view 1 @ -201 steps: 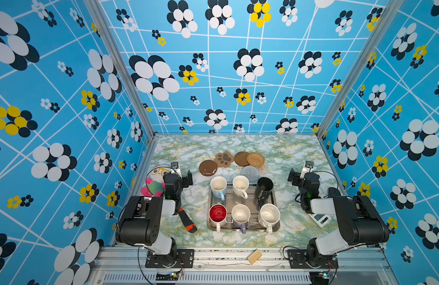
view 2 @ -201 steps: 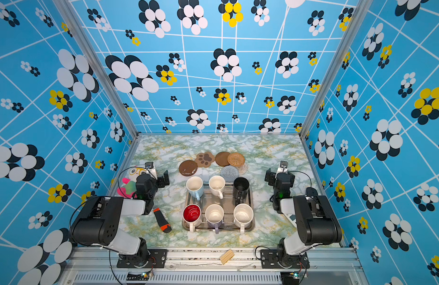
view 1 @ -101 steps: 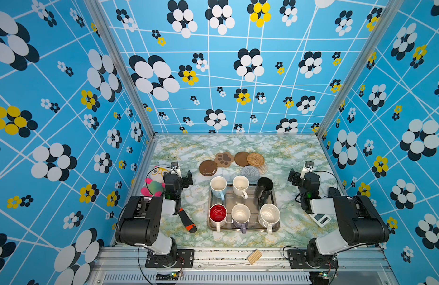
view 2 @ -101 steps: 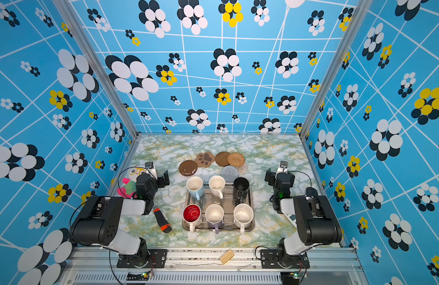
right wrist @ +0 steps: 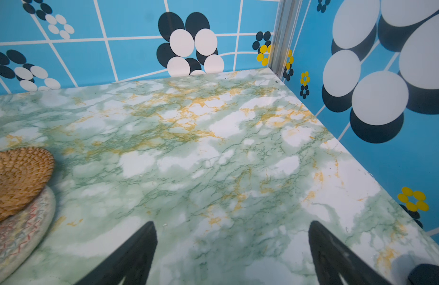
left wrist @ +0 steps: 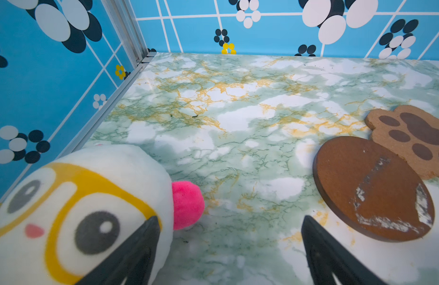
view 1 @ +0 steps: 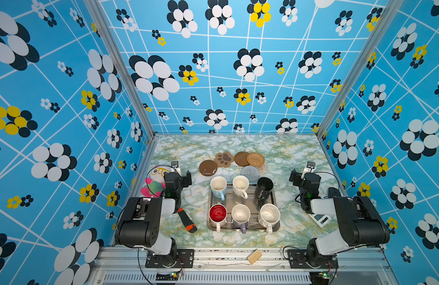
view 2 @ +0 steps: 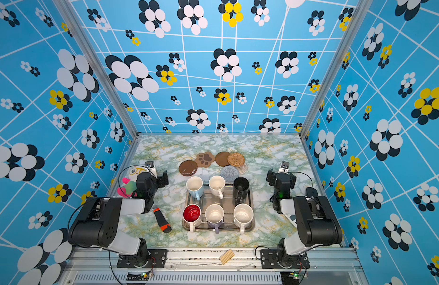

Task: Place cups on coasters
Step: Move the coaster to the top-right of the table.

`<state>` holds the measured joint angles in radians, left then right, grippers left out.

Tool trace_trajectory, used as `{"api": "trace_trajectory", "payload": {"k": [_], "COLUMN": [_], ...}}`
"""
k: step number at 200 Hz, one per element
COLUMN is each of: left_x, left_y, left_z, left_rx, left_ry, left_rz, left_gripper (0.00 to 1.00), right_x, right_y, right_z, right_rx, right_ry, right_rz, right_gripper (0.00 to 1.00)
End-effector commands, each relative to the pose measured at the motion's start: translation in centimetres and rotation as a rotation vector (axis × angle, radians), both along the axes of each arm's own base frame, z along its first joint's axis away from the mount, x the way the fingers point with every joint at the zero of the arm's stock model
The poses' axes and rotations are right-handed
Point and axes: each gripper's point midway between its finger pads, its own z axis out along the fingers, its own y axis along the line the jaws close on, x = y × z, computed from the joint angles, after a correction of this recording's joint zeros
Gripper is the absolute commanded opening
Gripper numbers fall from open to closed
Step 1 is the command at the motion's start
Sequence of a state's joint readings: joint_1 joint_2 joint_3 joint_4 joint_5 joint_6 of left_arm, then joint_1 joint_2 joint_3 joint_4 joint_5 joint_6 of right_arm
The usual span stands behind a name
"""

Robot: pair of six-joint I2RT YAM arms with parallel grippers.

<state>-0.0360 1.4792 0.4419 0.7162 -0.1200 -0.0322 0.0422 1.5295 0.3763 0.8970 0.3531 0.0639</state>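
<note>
cups [view 1: 240, 183] on tray [view 1: 253, 201] | coasters [view 1: 208, 167] beyond | left hand [left wrist: 229, 219], right hand [right wrist: 232, 224] spread

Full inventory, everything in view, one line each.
mugs: six; light blue, cream-white, black, red-inside, lavender, cream-white; on tray
tray: one, steel, centre
coasters: six; two dark brown discs, tan paw, tan rattan, grey woven, whitish woven; partly overlapping, behind tray
plush toy: one, white-yellow-pink, left edge
tool: one, black-orange, left of tray
device: one, white, under right arm
wood block: one, tan, front rail
table: one, green-white marble
left gripper, right gripper: two, black, open, empty
</note>
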Motion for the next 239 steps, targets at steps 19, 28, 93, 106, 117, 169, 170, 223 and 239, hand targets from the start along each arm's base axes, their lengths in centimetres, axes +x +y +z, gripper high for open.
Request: {"api": "trace_trajectory", "payload": {"k": [19,28,93,106,117,169,170,223,239], "left_x": [1.0,0.8,1.4,2.0,2.6,5.9,5.9,8.5,8.7], "left_y": [-0.5,-0.5,-5.3,-7.9,-10.1,-23.5,-23.8,-32.7,-33.6], "left_z": [6.4,7.3,15.3,16.7,17.4,17.2,17.1,12.4,12.0], "left_rx": [0.060,0.053,-0.208,-0.311,-0.385,-0.387,-0.385,-0.435,-0.480], "left_ry": [-0.002,-0.016,-0.008,0.002,0.023,0.219,0.225,0.466,0.467], "left_rz": [-0.045,-0.043,-0.227,-0.322,-0.390,-0.688,-0.692,-0.758,-0.757], "left_gripper": [0.93,0.94,0.90,0.87,0.85,0.79,0.78,0.68,0.67], "right_x": [0.1,0.2,2.3,3.3,4.3,9.0,9.1,13.1,13.5], "right_y": [-0.2,-0.1,4.4,5.8,7.0,14.8,14.8,20.9,22.1], "right_z": [3.2,4.1,9.4,9.9,10.1,7.5,7.5,3.9,2.6], "right_rx": [-0.030,-0.040,0.100,0.157,0.210,0.299,0.296,0.098,0.062], "right_ry": [0.028,0.059,0.286,0.329,0.364,0.579,0.582,0.788,0.844], "right_rz": [-0.044,-0.037,0.178,0.216,0.254,0.425,0.427,0.531,0.554], "right_gripper": [0.98,0.98,0.93,0.89,0.85,0.73,0.73,0.77,0.78]}}
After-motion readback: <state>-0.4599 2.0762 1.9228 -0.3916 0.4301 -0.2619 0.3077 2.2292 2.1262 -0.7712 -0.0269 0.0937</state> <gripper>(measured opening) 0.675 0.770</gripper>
